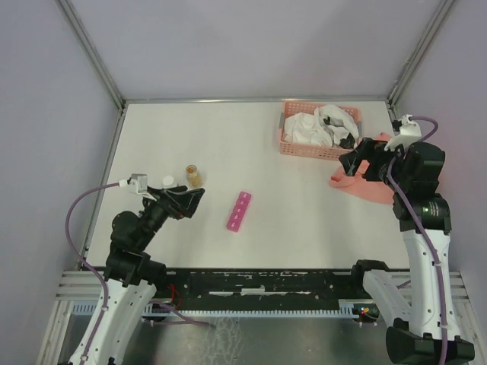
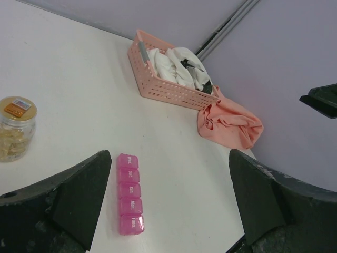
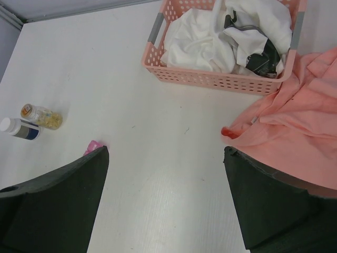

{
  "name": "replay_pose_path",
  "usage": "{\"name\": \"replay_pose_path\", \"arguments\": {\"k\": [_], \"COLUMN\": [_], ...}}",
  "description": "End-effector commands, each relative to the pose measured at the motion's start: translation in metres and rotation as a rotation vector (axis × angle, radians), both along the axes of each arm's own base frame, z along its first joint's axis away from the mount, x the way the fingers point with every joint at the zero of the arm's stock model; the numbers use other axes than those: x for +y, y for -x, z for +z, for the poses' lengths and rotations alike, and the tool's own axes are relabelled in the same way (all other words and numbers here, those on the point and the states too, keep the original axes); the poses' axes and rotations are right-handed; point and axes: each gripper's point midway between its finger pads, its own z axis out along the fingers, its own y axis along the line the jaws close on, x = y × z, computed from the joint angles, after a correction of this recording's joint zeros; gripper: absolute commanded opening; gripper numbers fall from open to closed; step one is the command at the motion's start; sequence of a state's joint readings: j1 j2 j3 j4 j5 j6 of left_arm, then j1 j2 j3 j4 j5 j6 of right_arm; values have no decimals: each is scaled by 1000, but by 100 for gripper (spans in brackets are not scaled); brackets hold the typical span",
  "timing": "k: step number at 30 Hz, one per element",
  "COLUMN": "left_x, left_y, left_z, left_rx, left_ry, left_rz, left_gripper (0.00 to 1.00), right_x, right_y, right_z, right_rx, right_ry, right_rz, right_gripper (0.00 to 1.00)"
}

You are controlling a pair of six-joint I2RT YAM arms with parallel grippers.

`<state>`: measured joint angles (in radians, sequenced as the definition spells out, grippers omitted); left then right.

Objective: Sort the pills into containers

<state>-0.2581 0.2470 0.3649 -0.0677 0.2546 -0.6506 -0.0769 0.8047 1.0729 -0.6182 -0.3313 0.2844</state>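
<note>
The magenta-pink pill organizer (image 1: 239,211) lies in the middle of the table, its compartments closed; in the left wrist view (image 2: 129,194) the day labels show. An amber pill bottle (image 1: 195,176) stands upright to its left, also in the left wrist view (image 2: 14,128) and the right wrist view (image 3: 43,116). A white-capped bottle (image 1: 167,182) stands beside it. No loose pills show. My left gripper (image 1: 196,199) is open and empty, just left of the organizer. My right gripper (image 1: 351,163) is open and empty, raised near the basket. Only the organizer's tip (image 3: 93,146) shows in the right wrist view.
A salmon-orange lattice basket (image 1: 293,144) with white cloths stands at the back right. A salmon cloth (image 1: 365,188) lies in front of it by my right arm. Grey walls and metal posts enclose the table.
</note>
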Motion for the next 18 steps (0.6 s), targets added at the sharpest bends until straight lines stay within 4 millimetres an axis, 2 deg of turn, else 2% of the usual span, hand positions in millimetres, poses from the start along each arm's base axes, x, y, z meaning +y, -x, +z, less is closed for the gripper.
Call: {"name": "replay_pose_path", "arguments": {"k": [1,12,16,18], "left_x": [-6,-22,-31,-38], "left_y": [6,7,4,0], "left_z": [22,14,9,1], "left_rx": [-70,-41,-24,0], "left_ry": [63,108,71,15], "left_rz": [-47,-138,-162,-145], "left_gripper": [99,99,99,99], "right_x": [-3,19,36,53], "right_y": [-3,0,-3,-1], "right_z": [11,7,-1,-4], "right_rx": [-19,-48,-93,-117], "right_ry": [-5,-27,-59,-48], "right_rz": [-21,117,223,357], "right_gripper": [99,99,99,99]}}
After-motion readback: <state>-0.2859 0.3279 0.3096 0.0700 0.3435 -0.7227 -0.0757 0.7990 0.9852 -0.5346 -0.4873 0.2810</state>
